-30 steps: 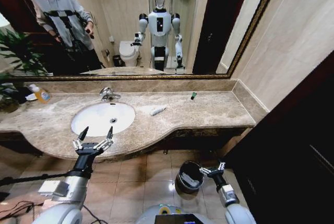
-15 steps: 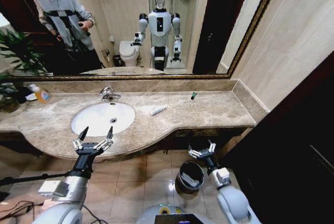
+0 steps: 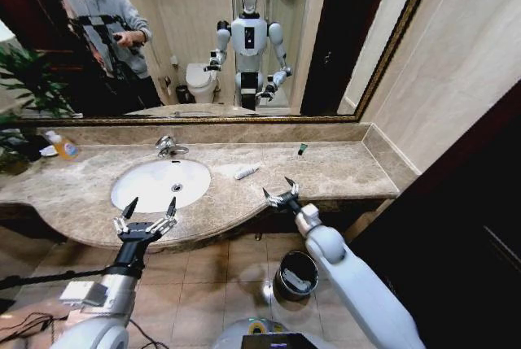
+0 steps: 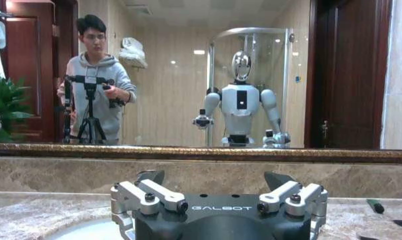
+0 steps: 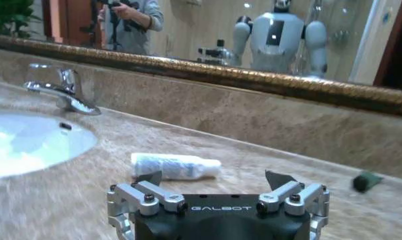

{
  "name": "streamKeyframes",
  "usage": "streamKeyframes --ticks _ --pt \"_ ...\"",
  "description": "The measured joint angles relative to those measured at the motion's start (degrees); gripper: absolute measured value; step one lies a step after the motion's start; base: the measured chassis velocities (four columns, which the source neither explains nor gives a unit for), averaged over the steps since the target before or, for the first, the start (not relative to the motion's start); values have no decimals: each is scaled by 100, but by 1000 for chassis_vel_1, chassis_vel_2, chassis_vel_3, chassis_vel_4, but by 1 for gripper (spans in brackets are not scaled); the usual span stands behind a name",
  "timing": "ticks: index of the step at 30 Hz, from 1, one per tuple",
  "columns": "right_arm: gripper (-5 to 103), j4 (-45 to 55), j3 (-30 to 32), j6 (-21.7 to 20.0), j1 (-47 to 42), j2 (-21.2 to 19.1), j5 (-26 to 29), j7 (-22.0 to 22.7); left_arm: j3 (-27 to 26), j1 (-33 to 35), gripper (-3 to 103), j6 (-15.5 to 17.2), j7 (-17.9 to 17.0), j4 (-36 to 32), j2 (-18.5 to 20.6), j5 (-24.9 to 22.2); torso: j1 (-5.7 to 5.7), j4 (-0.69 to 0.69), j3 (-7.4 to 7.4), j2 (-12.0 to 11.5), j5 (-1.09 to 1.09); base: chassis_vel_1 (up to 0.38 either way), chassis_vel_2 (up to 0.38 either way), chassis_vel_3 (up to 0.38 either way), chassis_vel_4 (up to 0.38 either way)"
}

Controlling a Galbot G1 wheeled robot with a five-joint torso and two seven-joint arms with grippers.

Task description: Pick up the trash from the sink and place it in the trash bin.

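Trash on counter: right arm reaching for white tube

Head view: white tube point(image 3: 247, 172) lies on the marble counter point(image 3: 342, 172) just right of the sink point(image 3: 160, 184), not in the basin. Long axis runs diagonally, far end toward the mirror and the robot's right. Green-capped piece point(image 3: 301, 150) sits near the back wall, well apart from the tube. Right gripper point(image 3: 281, 196) hangs above the counter's front edge, fingers spread, empty. Left gripper point(image 3: 147, 220) parked before the sink, open, empty. Bin point(image 3: 297, 272) on the floor below, something pale inside.

Left wrist view: green piece point(image 4: 376, 205) at the far edge.

Right wrist view: tube point(image 5: 175, 166) lies crosswise ahead of the open jaws, narrower end toward the green piece point(image 5: 367, 181).

Judgement: approach step. Next move calls for advancing and lowering, jaws across the tube's short axis
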Motion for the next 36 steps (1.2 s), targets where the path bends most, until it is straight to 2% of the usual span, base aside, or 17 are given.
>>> streamKeyframes --ticks 6,9,11,14,15,17,22,26,30,36 --pt "100 -406 -525 -27 571 351 254 382 1 0 100 0 2 0 0 0 -1 0 0 0 -1 0 0 0 0" --pt "100 -644 -801 -180 962 711 394 583 0 0 100 0 0 0 0 0 -1 0 -1 0 -1 0 0 0 0" --pt "100 -679 -845 -226 1017 773 416 639 0 0 100 0 0 0 0 0 -1 0 -1 0 -2 0 0 0 0" --pt "100 -958 -1048 -532 1283 1103 626 1002 0 0 100 0 0 0 0 0 -1 0 -1 0 -2 0 0 0 0" --pt "100 -958 -1048 -532 1283 1103 626 1002 0 0 100 0 0 0 0 0 -1 0 -1 0 -2 0 0 0 0" --pt "100 -1337 -1116 -590 1434 1411 732 1332 0 0 100 0 1 -1 0 0 -1 0 -1 0 -2 0 0 0 0" --pt "100 -1878 -1130 -497 1560 1877 622 1846 0 0 100 0 0 0 0 0 -1 0 -1 0 -1 0 0 0 0" --pt "100 -2155 -1135 -366 1587 2082 414 2146 0 0 100 0 0 0 0 0 -2 0 -1 1 1 0 0 0 0" --pt "100 -2440 -1027 -279 1647 2246 355 2327 0 0 100 0 0 0 0 0 -2 1 -1 1 2 0 0 0 0" --pt "100 -2827 -895 -144 1747 2272 248 2395 0 0 100 0 0 0 0 0 -2 0 -1 1 1 0 0 0 0"
